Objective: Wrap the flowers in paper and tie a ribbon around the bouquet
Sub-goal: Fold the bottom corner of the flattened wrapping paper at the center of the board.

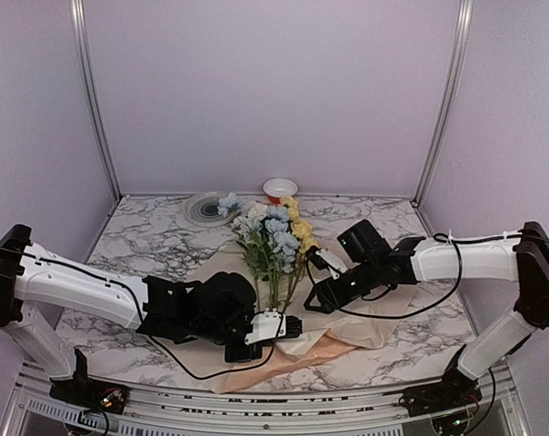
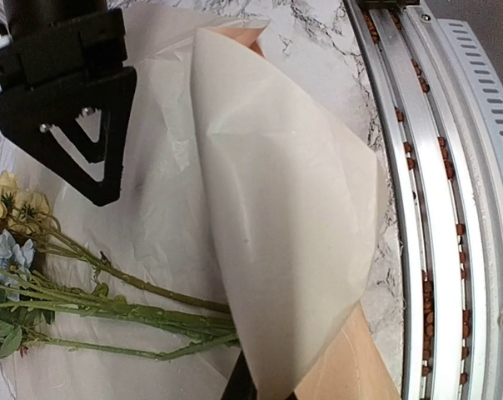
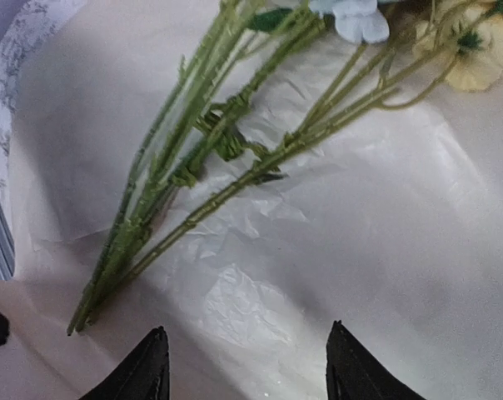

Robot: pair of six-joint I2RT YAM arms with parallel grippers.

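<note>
The flowers [image 1: 276, 238] lie on the paper [image 1: 340, 343] in the middle of the table [image 1: 156, 238], long axis running away from the arm bases: blooms far, stem ends near. The left gripper [image 1: 287, 326] is clamped on the paper's near part, holding a flap up over the stem ends. The right gripper [image 3: 247, 367] hovers open and empty above the paper beside the stems. Folding the flap across the stems looks like the left arm's job.

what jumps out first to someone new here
The flowers lie in the middle of the marble table, stems on the peach paper. The left hand is shut on a front paper edge, holding it folded over the stem ends, while the right hand hovers open over the sheet.
</note>
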